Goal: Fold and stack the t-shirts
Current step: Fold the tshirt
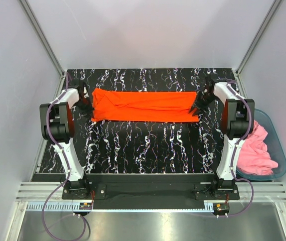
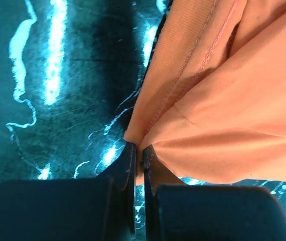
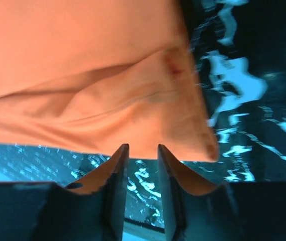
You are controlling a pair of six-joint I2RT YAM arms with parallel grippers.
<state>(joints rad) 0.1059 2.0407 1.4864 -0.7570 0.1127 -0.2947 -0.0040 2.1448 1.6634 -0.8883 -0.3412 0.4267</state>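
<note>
The orange-red t-shirt [image 1: 145, 106] lies folded into a long band across the far half of the black marbled mat [image 1: 143, 148]. My left gripper [image 1: 89, 111] is at its left end. In the left wrist view the jaws [image 2: 138, 148] are shut on a pinched corner of the orange cloth [image 2: 223, 100]. My right gripper [image 1: 197, 108] is at the band's right end. In the right wrist view its jaws [image 3: 143, 148] stand apart, tips at the near hem of the cloth [image 3: 83, 75], with only mat showing between them. The pink t-shirt [image 1: 257, 150] lies crumpled in a bin at the right.
A translucent teal bin [image 1: 282, 155] sits off the mat's right edge beside the right arm's base. Grey walls with metal posts close in the far and side edges. A metal rail runs along the near edge under both arm bases.
</note>
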